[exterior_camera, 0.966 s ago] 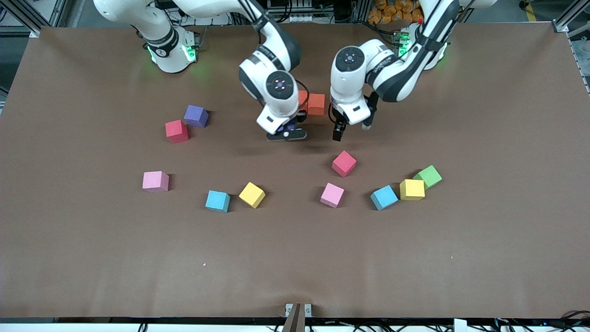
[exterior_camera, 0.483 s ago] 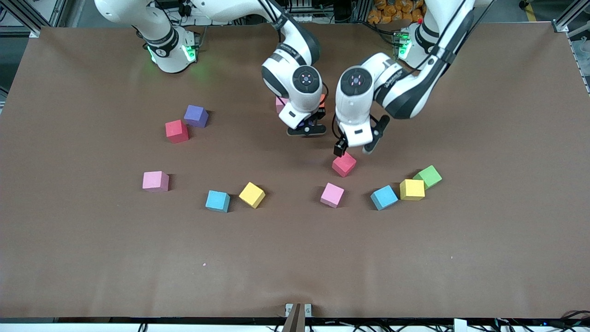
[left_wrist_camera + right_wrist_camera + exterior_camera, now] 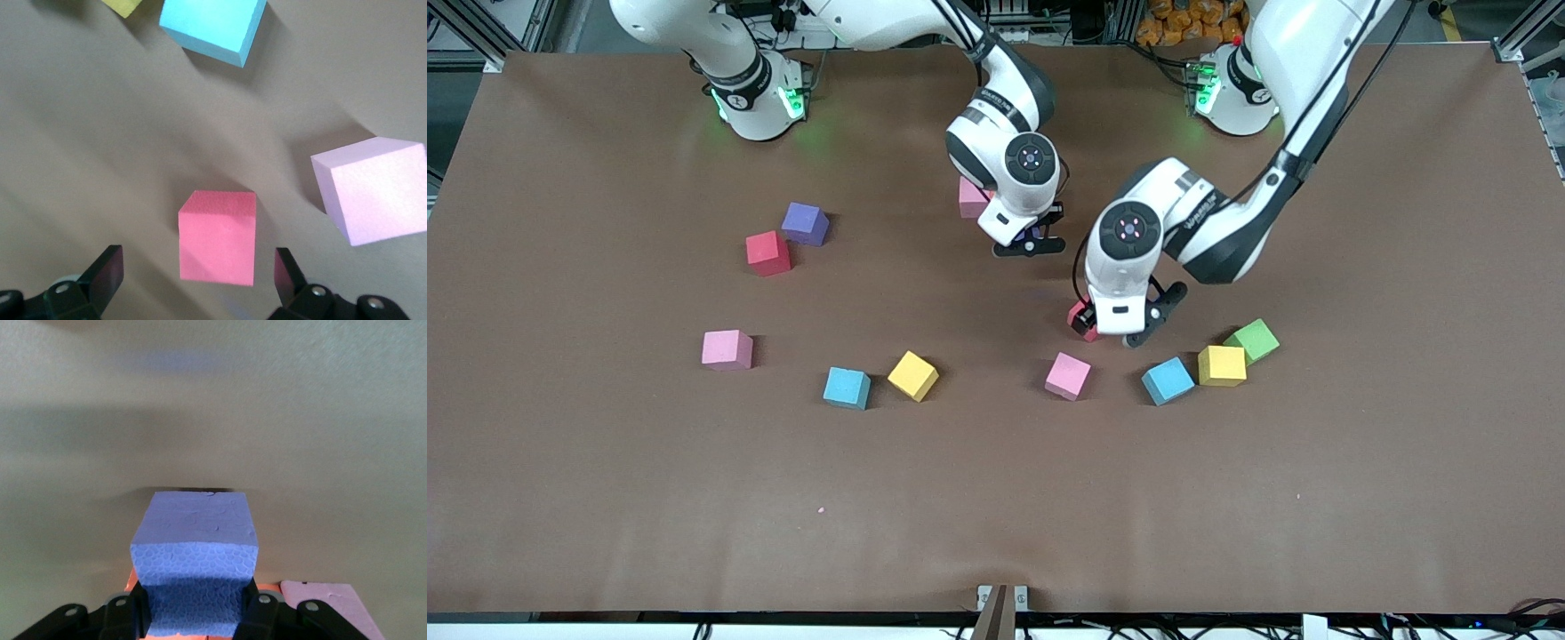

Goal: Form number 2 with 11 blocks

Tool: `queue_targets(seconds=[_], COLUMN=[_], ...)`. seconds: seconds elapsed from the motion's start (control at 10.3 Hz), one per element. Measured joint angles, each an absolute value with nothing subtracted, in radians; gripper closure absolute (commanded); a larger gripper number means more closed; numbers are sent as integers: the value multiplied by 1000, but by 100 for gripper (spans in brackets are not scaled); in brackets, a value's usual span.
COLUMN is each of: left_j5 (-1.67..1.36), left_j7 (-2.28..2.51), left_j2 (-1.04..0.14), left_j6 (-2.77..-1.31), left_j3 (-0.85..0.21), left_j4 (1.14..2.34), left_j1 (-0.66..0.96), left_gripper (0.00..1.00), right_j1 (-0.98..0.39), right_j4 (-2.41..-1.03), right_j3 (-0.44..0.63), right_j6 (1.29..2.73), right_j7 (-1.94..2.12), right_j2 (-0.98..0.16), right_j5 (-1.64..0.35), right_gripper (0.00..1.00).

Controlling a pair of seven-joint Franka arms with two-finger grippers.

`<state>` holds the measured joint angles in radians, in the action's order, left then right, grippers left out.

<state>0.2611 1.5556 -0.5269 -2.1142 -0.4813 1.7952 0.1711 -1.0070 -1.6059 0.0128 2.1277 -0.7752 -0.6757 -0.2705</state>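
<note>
We see the right gripper (image 3: pixel 193 613) pinching a pebbled purple foam cube (image 3: pixel 193 570); the left gripper (image 3: pixel 200 277), jaws spread, hovers above the matte crimson cube (image 3: pixel 217 237).

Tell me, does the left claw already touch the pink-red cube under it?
Apart. The left wrist view shows the left claw open, table visible between each finger and the pink-red cube.

The right end effector (image 3: pixel 193 613) clamps a purple block (image 3: pixel 193 567) above orange (image 3: pixel 133 577) and pink blocks (image 3: pixel 330 603).
</note>
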Motion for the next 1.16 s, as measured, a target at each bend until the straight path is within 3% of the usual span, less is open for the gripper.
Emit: queue_targets(seconds=[1.16], left_j5=[261], left_j7=[1553], left_j2=[-652], left_j6=[-2171], left_j3=[-485], left_j4=[1767], left_j1=[181], left_gripper=[0], right_j1=[-1047], right_j4=[-1590], right_j3=[10], right_j6=[2164], right_j7=[-792], right_j2=[-711], right_j5=[-278], right_gripper=[100])
